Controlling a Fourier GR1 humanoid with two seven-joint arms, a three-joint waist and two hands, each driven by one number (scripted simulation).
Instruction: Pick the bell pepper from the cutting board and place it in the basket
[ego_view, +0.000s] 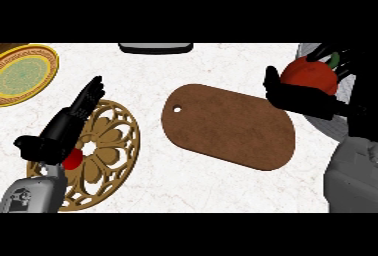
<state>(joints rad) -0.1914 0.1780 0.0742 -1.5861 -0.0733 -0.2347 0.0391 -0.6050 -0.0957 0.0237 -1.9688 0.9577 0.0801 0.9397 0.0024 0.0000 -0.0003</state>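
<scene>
The right hand (299, 96) is curled round the bell pepper (308, 74). Its thumb lies along the pepper's left side and its fingers wrap the far side, so only the red front and a bit of green stem show. The pepper is off the cutting board (229, 126), held to the right of the board's upper end and apart from it. It sits against the left part of a pale grey form at the right edge of the view, apparently the basket (306, 51). Hand and pepper cover most of the basket, and whether anything lies inside it cannot be told. The pepper's height above it cannot be told either.

The brown board lies slantwise in the middle of the counter (221, 190), with its small hanging hole toward the upper left and nothing on it.

At the upper left a plate (46, 55) with a yellow rim and a greenish centre is cut by the view's edge and carries nothing. A dark grey object (155, 47) shows partly at the top edge.

The right forearm (354, 172) comes up from the lower right corner, its wrist bent inward toward the pepper. The left hand (59, 134) rests at the left, open, with straight fingers pointing up and slightly right and the thumb out to the left. It lies over the upper left part of a golden openwork disc (111, 150) on the counter. A small red spot (72, 160) shows by that wrist, above the grey left forearm (29, 194).
</scene>
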